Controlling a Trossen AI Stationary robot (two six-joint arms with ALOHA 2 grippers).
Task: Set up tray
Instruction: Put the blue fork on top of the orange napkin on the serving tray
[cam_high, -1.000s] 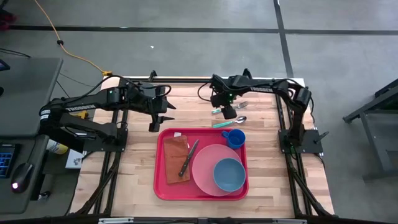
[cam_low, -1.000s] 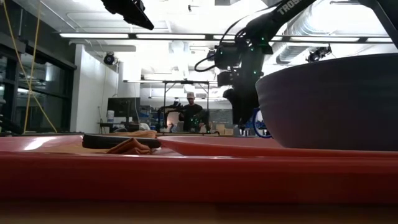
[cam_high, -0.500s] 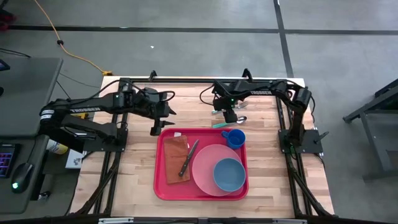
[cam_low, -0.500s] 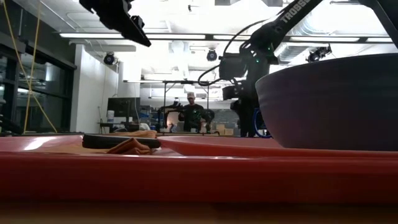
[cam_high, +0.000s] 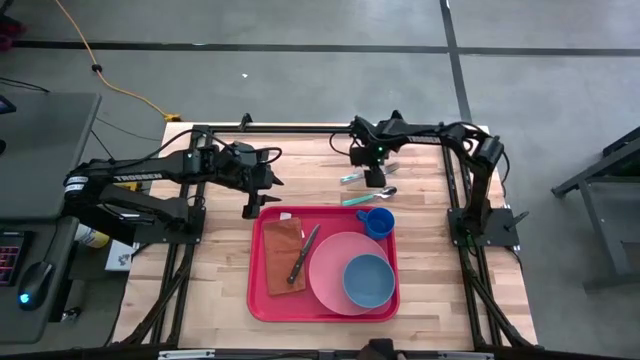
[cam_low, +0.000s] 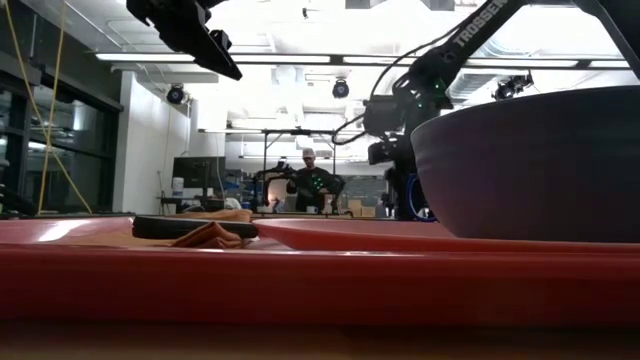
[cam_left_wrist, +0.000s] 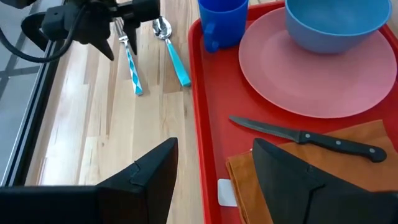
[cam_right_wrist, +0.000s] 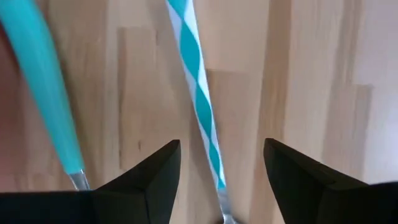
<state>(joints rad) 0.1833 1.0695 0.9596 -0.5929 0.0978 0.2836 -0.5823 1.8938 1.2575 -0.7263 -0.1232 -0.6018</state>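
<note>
The red tray (cam_high: 262, 300) lies on the table and carries a brown napkin (cam_high: 281, 256), a black-handled knife (cam_high: 303, 256), a pink plate (cam_high: 330, 268), a blue bowl (cam_high: 368, 281) and a blue cup (cam_high: 377, 222). Beyond the tray's far rim, a fork with a teal-and-white striped handle (cam_right_wrist: 198, 93) and a teal-handled spoon (cam_left_wrist: 173, 55) lie flat on the wood. My right gripper (cam_high: 373, 179) is open and hangs over the fork, one finger on each side of the handle, touching nothing. My left gripper (cam_left_wrist: 214, 168) is open, above the tray's far left corner.
A black frame (cam_high: 300, 128) runs along the table's far edge, with arm bases at both sides. Bare wood (cam_high: 215, 270) lies left of the tray and toward the near edge. In the low view a person (cam_low: 312, 185) stands far back in the room.
My right arm has shifted slightly toward the table's right edge, lowering its gripper a little over the fork. My left gripper has come down a little and edged toward the tray's far left corner. Nothing on the table has moved.
</note>
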